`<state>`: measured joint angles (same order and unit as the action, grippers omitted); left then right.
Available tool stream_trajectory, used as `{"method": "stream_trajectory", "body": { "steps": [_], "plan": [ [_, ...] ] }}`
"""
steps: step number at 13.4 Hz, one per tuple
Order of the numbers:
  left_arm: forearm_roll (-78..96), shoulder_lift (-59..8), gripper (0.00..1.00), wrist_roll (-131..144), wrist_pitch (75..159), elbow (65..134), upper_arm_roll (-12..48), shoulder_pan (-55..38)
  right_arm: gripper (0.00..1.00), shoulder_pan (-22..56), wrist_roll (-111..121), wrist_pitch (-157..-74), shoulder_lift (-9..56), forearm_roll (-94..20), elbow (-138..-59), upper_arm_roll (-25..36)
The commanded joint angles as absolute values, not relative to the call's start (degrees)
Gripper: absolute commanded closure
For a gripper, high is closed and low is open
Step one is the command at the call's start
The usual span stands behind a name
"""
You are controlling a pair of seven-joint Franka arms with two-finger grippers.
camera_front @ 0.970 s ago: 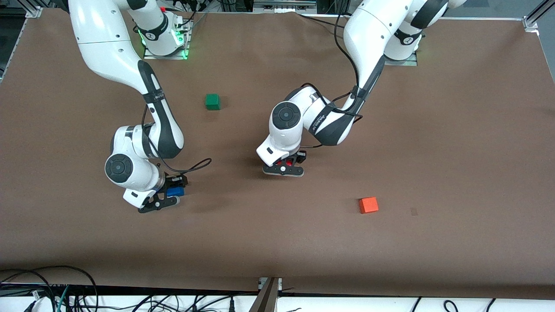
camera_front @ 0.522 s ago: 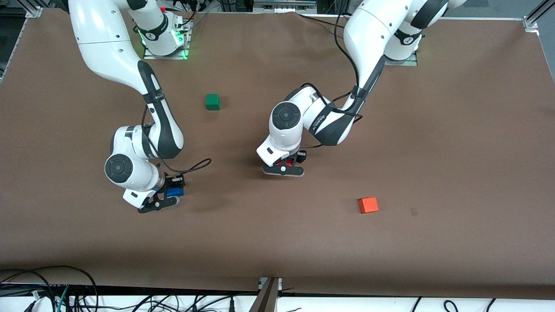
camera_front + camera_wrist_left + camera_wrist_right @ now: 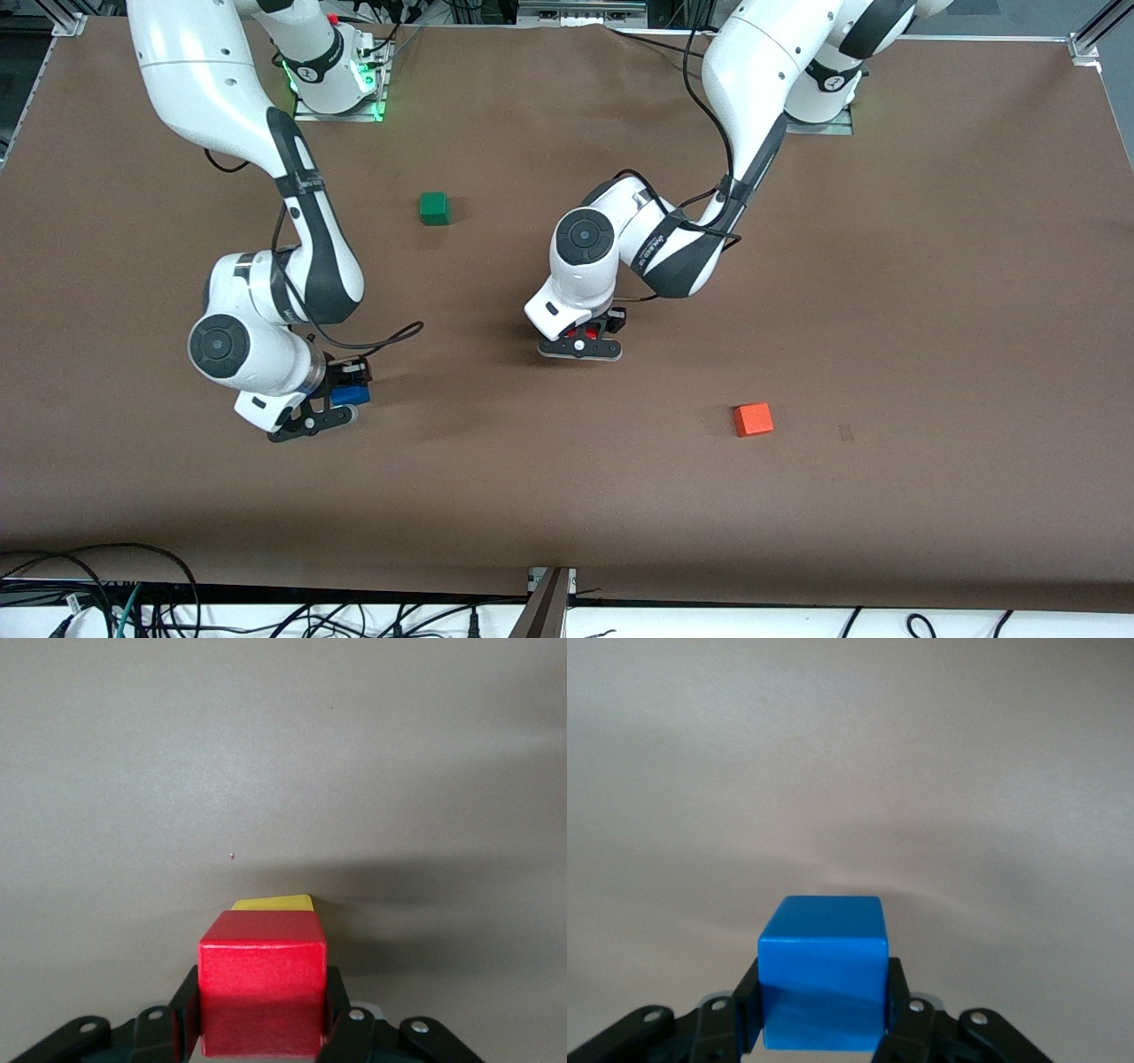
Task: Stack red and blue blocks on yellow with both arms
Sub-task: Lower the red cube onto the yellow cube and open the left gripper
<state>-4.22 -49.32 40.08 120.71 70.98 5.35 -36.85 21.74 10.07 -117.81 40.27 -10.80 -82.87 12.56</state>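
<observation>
My left gripper [image 3: 582, 342] is shut on the deep red cube [image 3: 262, 970] near the table's middle. In the left wrist view a sliver of the yellow cube [image 3: 273, 903] shows just under the red cube's edge; I cannot tell whether they touch. The yellow cube is hidden in the front view. My right gripper [image 3: 344, 399] is shut on the bright blue cube [image 3: 351, 395], also seen in the right wrist view [image 3: 824, 979], and holds it well above bare table toward the right arm's end.
A green cube [image 3: 434, 208] sits on the table between the two arms, farther from the front camera. An orange-red cube [image 3: 753, 418] lies nearer the front camera, toward the left arm's end. Cables hang at the table's front edge.
My right arm has shifted a little toward its own end of the table with the blue cube in its grip. The left arm and the red cube have not moved.
</observation>
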Motion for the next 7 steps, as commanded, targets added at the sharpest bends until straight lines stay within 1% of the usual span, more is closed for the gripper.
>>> {"method": "stream_trajectory", "body": {
  "steps": [1,3,5,6,7],
  "plan": [
    [-4.66,-49.75,0.98,41.31,118.65,69.87,4.83,-37.53,0.54,21.09,10.90,-109.72,38.33,-12.04,-78.06,12.92],
    [-4.57,-49.75,0.95,41.40,118.65,69.87,4.83,-37.79,0.54,21.18,10.99,-104.79,37.18,-12.04,-75.77,14.14],
    [-4.40,-49.83,0.83,41.92,118.65,69.61,4.92,-37.97,0.54,21.09,11.34,-102.40,36.91,-12.04,-75.15,14.94],
    [-4.39,-49.92,0.36,43.23,118.65,69.52,4.83,-37.97,0.54,20.92,11.34,-102.48,36.65,-12.04,-75.15,14.85],
    [-4.48,-49.92,0.00,43.85,118.65,69.35,4.83,-37.97,0.54,20.83,11.34,-102.48,36.65,-12.04,-75.15,14.85]
  ]
}}
